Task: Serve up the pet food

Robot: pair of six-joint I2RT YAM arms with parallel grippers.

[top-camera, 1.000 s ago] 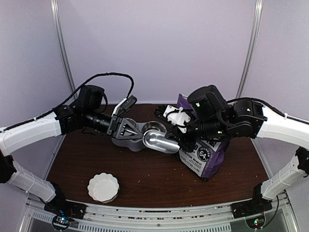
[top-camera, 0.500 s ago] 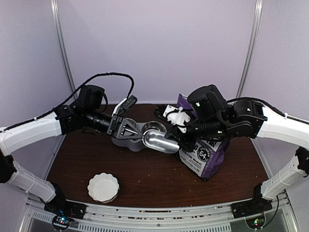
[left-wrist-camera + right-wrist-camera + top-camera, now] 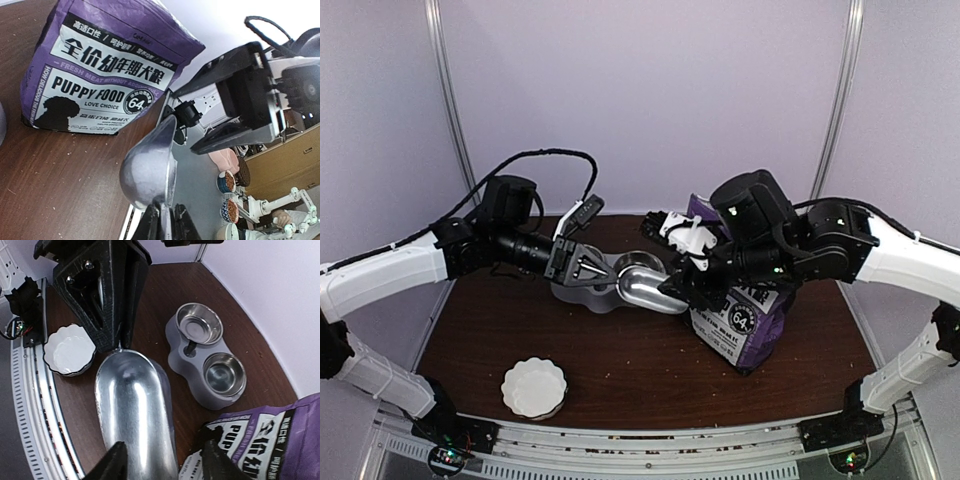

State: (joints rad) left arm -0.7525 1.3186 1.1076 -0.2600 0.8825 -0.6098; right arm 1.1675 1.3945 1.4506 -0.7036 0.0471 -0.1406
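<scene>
Over the feeder (image 3: pixel 172 354), left gripper (image 3: pixel 609 283) clamps the scoop (image 3: pixel 646 290) handle, right gripper (image 3: pixel 165 463) spread apart: looks like a handover.

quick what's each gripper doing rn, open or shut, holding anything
left gripper: closed on the handle of the metal scoop.
right gripper: open, fingers spread either side of the scoop's bowl, not clamping it.
</scene>
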